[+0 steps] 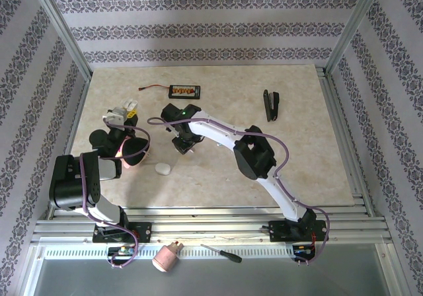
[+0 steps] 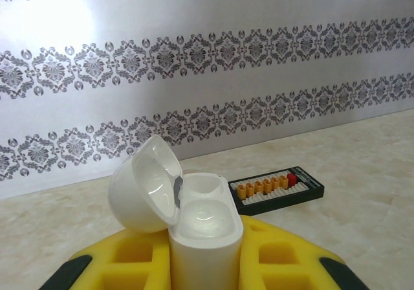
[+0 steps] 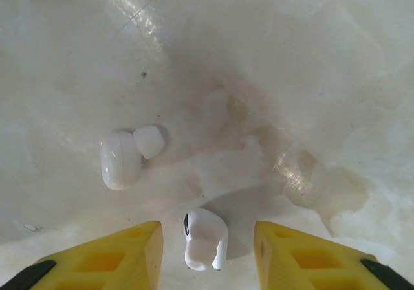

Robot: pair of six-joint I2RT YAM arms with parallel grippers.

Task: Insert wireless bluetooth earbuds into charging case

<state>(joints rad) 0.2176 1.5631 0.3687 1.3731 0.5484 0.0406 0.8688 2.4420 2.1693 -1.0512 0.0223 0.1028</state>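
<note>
Right wrist: earbud [image 3: 206, 239], stem toward lens

My right gripper [image 3: 207, 233] has its yellow fingers [image 3: 123, 254] apart, either side of a small glossy white plastic earbud [image 3: 206, 239]; I see no contact. A second rounded white earbud [image 3: 121, 160] lies up-left of it on the pale marble tabletop [image 3: 310, 76].

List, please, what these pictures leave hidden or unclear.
Left wrist view: open white glossy plastic charging case, base cut off by the bottom edge.
Right wrist view: yellow fingers of the right tool, cut off by the bottom edge.
Top view: small white oval piece, too small to identify.
</note>
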